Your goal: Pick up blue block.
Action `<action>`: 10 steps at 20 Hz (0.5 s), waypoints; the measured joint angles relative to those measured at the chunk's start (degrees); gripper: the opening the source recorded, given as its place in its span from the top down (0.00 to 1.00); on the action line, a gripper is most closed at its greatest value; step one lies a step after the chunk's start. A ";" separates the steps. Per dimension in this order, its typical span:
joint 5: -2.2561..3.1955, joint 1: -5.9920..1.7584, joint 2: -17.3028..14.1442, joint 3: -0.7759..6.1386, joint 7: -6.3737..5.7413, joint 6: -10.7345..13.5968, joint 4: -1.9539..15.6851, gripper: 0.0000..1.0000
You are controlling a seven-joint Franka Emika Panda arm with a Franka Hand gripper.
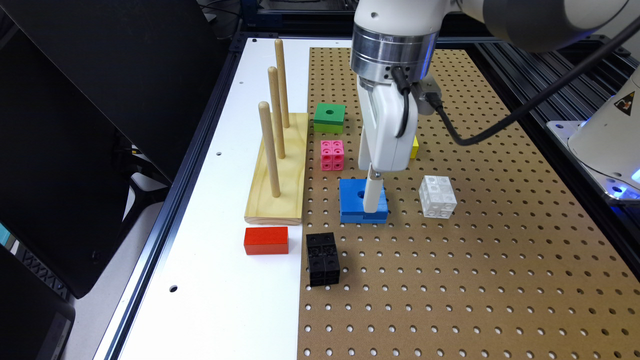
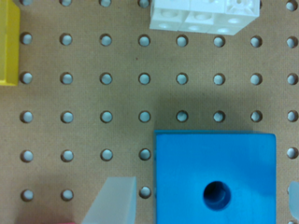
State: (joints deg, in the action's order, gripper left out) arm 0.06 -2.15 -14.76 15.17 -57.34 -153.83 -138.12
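The pincer (image 1: 374, 197) is seen low over the blue block (image 1: 356, 202), with its fingers (image 2: 112, 200) apart: in the wrist view one pale finger stands just beside one side of the block and the tip of the other is seen at the opposite side, so the block sits between them and is not yet clamped. The blue block lies flat on the brown pegboard (image 1: 500, 280) of the worktop, in its middle part, with its round hole facing up. A yellow block (image 2: 8, 44) and a clear cube (image 1: 437, 196) (made of small studded units) are found near it on the pegboard. A pink cube (image 1: 332, 155) and a green block (image 1: 329, 117) lie toward the far edge, a black cube (image 1: 323, 259) toward the near edge. A wooden peg stand (image 1: 277, 170) and a red block (image 1: 266, 240) rest on the white strip (image 1: 225, 300) along the side edge.
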 joint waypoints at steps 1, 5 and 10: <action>0.14 0.00 -0.71 -0.03 0.00 -0.36 0.32 0.00; 0.52 0.01 -3.72 -0.15 0.00 -0.94 2.55 0.00; 0.54 0.17 -5.25 -0.13 0.00 -0.94 4.19 0.00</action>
State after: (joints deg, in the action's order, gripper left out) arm 0.59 -1.98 -20.00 15.04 -57.34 -154.77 -133.93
